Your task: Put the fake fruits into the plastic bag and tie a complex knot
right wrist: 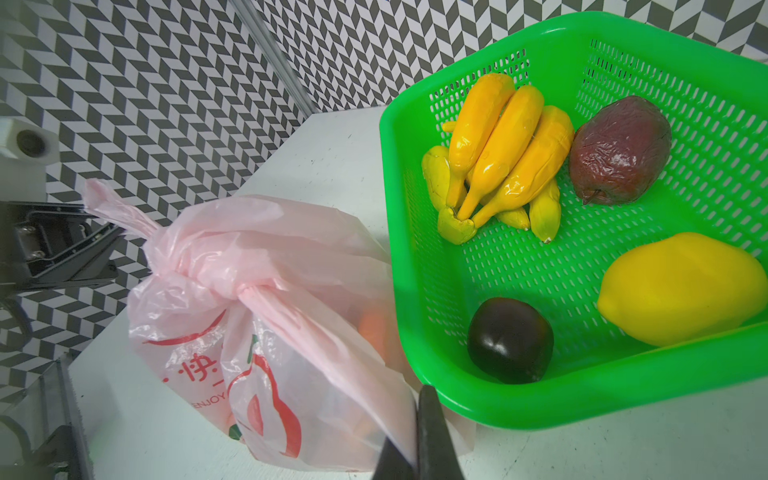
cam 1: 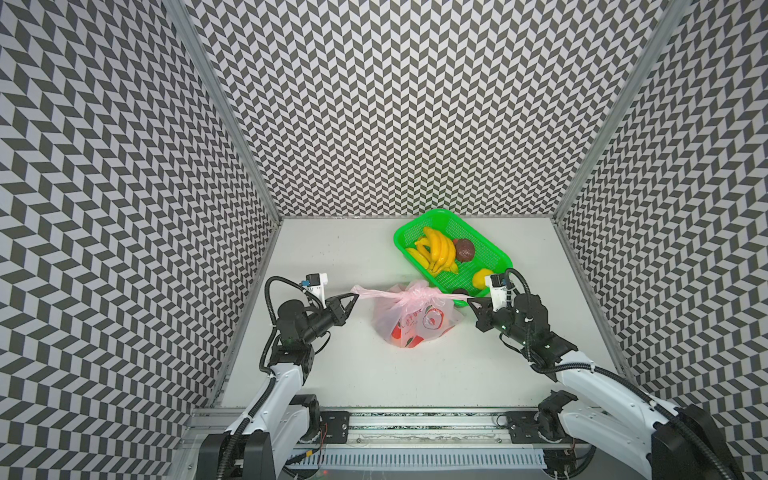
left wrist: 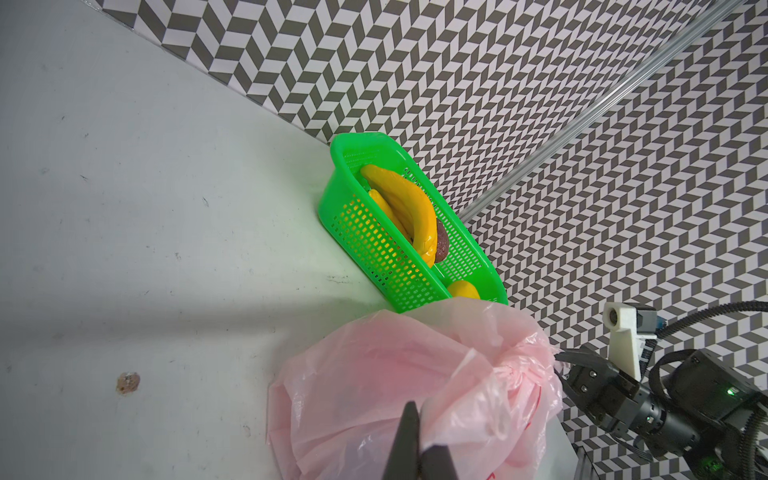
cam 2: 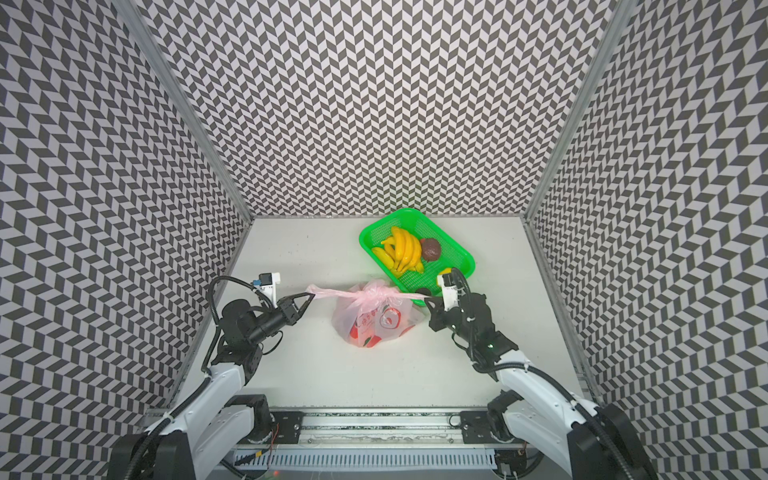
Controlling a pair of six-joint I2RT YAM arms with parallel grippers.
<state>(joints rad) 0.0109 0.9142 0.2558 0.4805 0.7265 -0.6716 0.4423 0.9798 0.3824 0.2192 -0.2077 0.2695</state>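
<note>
In both top views the plastic bag [cam 1: 415,322] sat on the table [cam 1: 332,374] between the arms, just beside the green basket [cam 1: 397,242]. The left gripper [cam 1: 354,296] was clamped on the left strip [cam 1: 374,293] and the right gripper [cam 1: 470,299] on the right strip [cam 1: 451,296], both stretched out sideways from the knot [cam 1: 417,296]. In the left wrist view the bag looked thin, soft and crinkly. It was likely light and slippery, so the bunched strips were the best place to hold. In the right wrist view the strip ran from the knot into the shut claw, and some fake fruits [right wrist: 505,158] lay in the basket.
</note>
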